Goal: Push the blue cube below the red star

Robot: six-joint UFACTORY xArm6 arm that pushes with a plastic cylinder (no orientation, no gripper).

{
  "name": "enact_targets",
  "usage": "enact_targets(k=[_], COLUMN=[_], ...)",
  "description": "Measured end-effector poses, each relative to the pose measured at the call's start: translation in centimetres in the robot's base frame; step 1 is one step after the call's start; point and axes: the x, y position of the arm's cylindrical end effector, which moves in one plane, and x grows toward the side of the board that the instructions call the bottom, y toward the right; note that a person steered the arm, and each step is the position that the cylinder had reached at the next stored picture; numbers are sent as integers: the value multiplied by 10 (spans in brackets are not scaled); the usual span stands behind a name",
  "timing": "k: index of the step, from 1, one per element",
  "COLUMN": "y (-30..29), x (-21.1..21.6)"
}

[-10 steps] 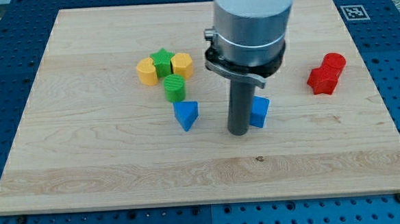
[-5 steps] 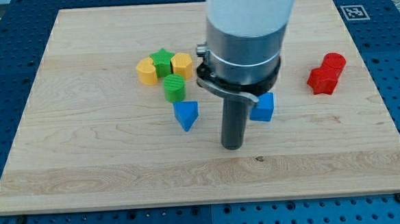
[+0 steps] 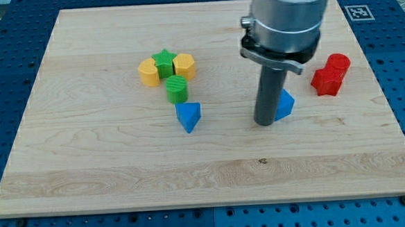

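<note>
The blue cube (image 3: 285, 104) lies right of the board's middle, partly hidden behind the rod. My tip (image 3: 265, 122) rests on the board against the cube's left side. The red star (image 3: 324, 81) lies to the cube's upper right, near the board's right edge, touching a second red block (image 3: 338, 62) above it. The cube is left of and slightly lower than the star, with a gap between them.
A blue triangular block (image 3: 188, 116) lies left of my tip. Above it are a green cylinder (image 3: 177, 89), a green star (image 3: 164, 60) and two yellow blocks (image 3: 149, 72) (image 3: 185, 64) in a cluster. The wooden board (image 3: 87, 168) sits on a blue perforated table.
My tip dipped toward the view's bottom, then swung right to the cube's left side. The blue cube slid right and slightly up, toward the red star.
</note>
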Motion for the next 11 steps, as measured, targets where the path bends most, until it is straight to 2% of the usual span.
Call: enact_targets(k=[2,5,8,10,11], y=[26,-9,40,-7,-7], x=[0,-8,-8,-13,-27])
